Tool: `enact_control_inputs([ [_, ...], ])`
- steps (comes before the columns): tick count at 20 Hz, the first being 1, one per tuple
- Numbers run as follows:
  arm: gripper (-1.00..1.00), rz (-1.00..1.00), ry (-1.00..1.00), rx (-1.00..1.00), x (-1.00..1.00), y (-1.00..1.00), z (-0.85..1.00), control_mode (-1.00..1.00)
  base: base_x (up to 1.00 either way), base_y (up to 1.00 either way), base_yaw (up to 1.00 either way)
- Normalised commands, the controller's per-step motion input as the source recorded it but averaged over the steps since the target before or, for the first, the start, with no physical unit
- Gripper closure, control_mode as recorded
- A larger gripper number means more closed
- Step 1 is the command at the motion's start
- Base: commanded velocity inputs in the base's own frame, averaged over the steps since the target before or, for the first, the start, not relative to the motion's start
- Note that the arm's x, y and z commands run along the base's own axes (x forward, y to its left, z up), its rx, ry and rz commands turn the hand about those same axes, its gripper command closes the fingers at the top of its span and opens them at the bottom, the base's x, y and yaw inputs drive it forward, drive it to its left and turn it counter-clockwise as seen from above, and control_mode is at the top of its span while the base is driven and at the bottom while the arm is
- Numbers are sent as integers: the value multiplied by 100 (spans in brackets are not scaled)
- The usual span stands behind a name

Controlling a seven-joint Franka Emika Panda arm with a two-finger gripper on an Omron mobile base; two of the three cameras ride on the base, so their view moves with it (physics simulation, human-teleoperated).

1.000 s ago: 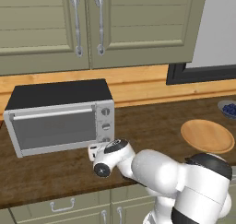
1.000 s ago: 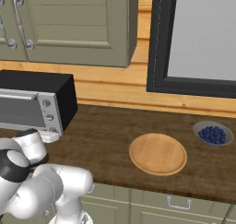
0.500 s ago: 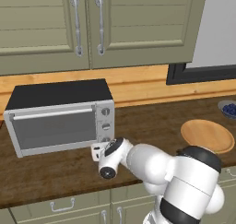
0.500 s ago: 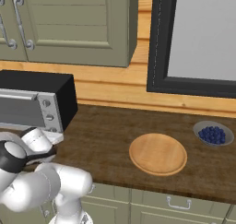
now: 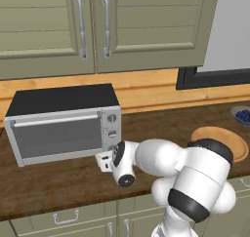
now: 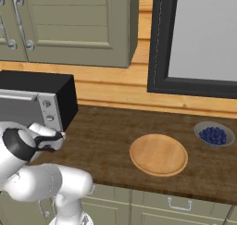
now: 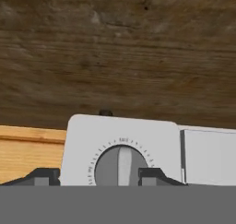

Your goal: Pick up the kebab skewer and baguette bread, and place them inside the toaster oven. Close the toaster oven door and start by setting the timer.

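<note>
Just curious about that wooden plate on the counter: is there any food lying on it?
No, the round wooden plate lies bare on the counter, with nothing on it.

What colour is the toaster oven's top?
Black, above a silver front; the toaster oven shows it best in the left base view.

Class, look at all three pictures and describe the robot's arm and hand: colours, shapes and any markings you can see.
The arm is built of glossy white, rounded segments with bulbous joints. Dark bands ring the joints, and a black cap tops one of them. The wrist ends in a round dark disc with a small pale centre. The hand has a white blocky body and two small dark finger tips. No cables or lettering show.
</note>
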Motion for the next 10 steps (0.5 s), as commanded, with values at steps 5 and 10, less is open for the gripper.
enact_control_inputs([
  [5,-100,9,-7,3,21,-18,-10,-100,0,0,0],
  [10,100,3,-5,2,21,-2,0,-100,0,0,0],
])
